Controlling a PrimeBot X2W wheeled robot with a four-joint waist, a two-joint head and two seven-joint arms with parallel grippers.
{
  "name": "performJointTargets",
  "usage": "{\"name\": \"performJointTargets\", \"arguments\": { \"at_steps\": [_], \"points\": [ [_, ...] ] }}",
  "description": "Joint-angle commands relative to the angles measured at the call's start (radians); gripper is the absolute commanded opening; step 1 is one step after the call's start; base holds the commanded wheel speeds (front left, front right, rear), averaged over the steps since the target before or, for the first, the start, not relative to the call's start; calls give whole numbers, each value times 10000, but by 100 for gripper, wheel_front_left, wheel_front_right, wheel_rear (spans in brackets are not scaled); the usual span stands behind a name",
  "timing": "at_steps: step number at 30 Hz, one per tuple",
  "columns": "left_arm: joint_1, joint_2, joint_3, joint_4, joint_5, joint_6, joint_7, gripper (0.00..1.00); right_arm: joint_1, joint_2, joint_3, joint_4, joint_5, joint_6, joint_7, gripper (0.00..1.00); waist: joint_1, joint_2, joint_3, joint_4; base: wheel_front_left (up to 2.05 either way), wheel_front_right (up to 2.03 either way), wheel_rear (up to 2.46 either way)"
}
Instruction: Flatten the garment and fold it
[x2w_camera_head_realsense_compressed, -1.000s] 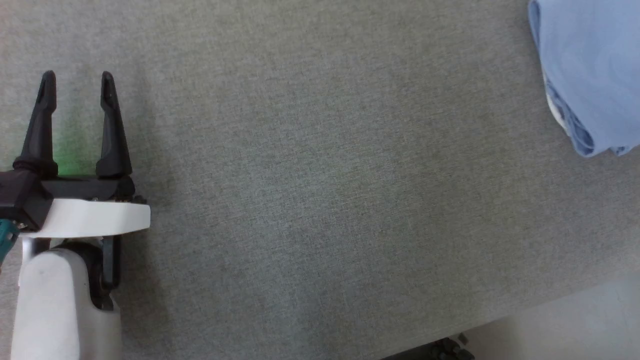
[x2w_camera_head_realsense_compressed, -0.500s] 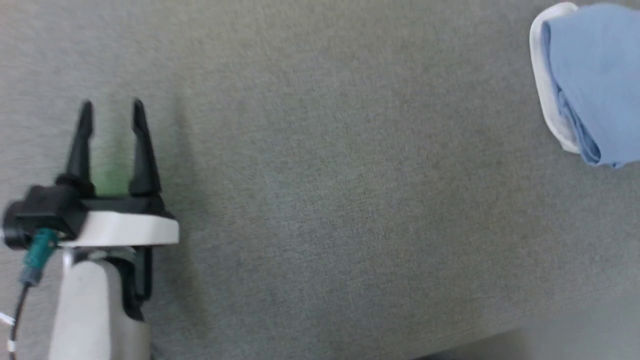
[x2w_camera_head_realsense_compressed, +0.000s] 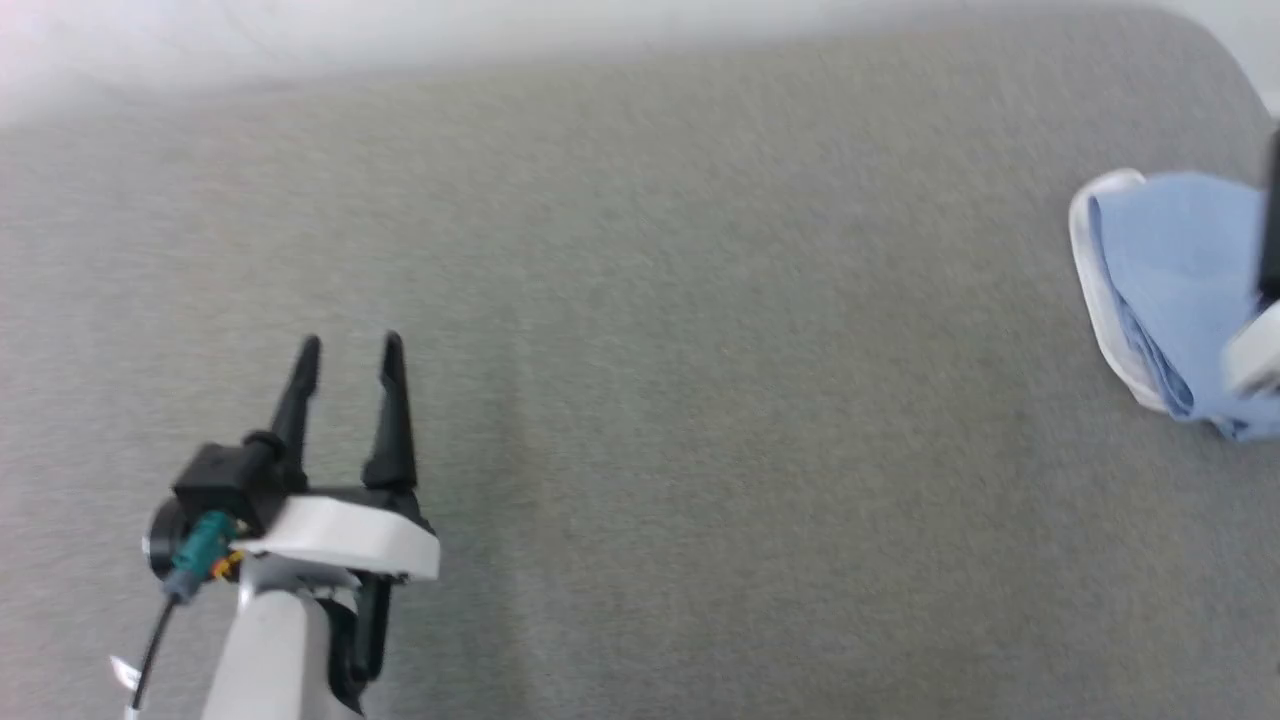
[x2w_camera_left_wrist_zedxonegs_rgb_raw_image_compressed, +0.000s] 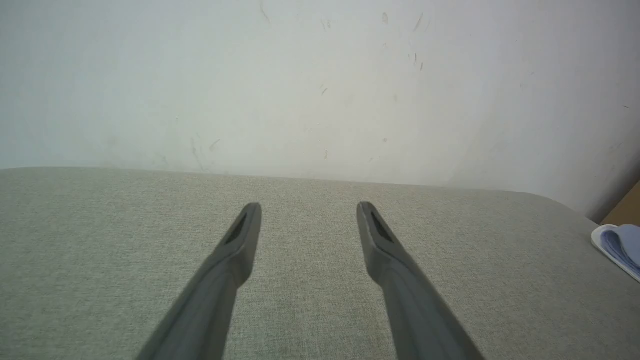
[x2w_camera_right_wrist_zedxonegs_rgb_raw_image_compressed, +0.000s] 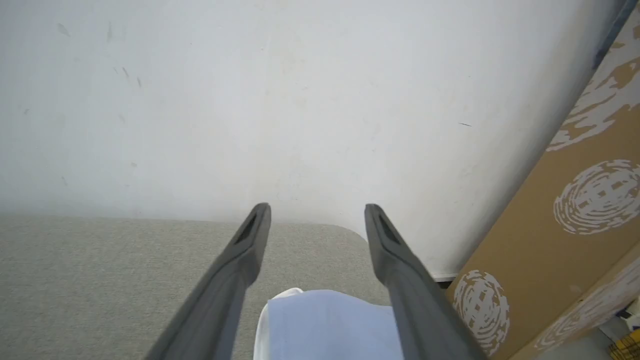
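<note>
Garment (x2w_camera_head_realsense_compressed: 1160, 270) lies folded at three o'clock on our tabletop (x2w_camera_head_realsense_compressed: 700, 400); our left tool (x2w_camera_head_realsense_compressed: 350, 343), at eight o'clock, and right tool (x2w_camera_right_wrist_zedxonegs_rgb_raw_image_compressed: 317, 207), above it, gape empty.

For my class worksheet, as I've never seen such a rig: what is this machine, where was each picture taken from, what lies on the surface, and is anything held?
It is a two-armed robot; each arm ends in a hand with two long dark fingers. One picture looks down from its head: the left hand hangs open over a grey fabric-covered tabletop, with a bundled light blue, white-edged shirt at the right. The other two come from wrist cameras looking along each hand's fingers. The right hand is open above the shirt. Neither holds anything.
</note>
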Motion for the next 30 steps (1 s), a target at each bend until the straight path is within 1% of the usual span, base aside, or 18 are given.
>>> {"name": "performJointTargets", "arguments": {
  "at_steps": [1, 6, 7, 15, 18, 23, 30],
  "points": [
    [165, -53, -93, 155, -55, -68, -50, 100, 616, 206, 293, -493, 209, -21, -46, 100, 3, -1, -1294, 1153, 0, 0, 0],
    [247, -94, -284, 490, -72, -73, -81, 100, 2098, 915, 732, -1829, 729, -21, -95, 100, 3, -1, -1617, 1500, 0, 0, 0],
    [247, -94, -284, 490, -72, -73, -81, 100, 2098, 915, 732, -1829, 729, -21, -95, 100, 3, -1, -1617, 1500, 0, 0, 0],
    [548, -142, -489, 761, -42, -46, -126, 100, 3747, 1729, 1234, -2734, 793, -21, -362, 100, 3, -1, -1940, 1719, 0, 0, 0],
    [676, -150, -539, 835, -28, -60, -136, 100, 4180, 1904, 1376, -2825, 769, -21, -557, 100, 3, -1, -2028, 1741, 0, 0, 0],
    [893, -175, -589, 881, -26, -56, -143, 100, 4710, 2011, 1415, -2561, 831, -21, -854, 100, 3, -1, -2131, 1742, 0, 0, 0],
    [1285, -221, -621, 864, -65, -1, -145, 100, 5090, 2021, 1576, -2167, 1388, -21, -999, 100, 3, -1, -2299, 1635, 0, 0, 0]
  ]
}}
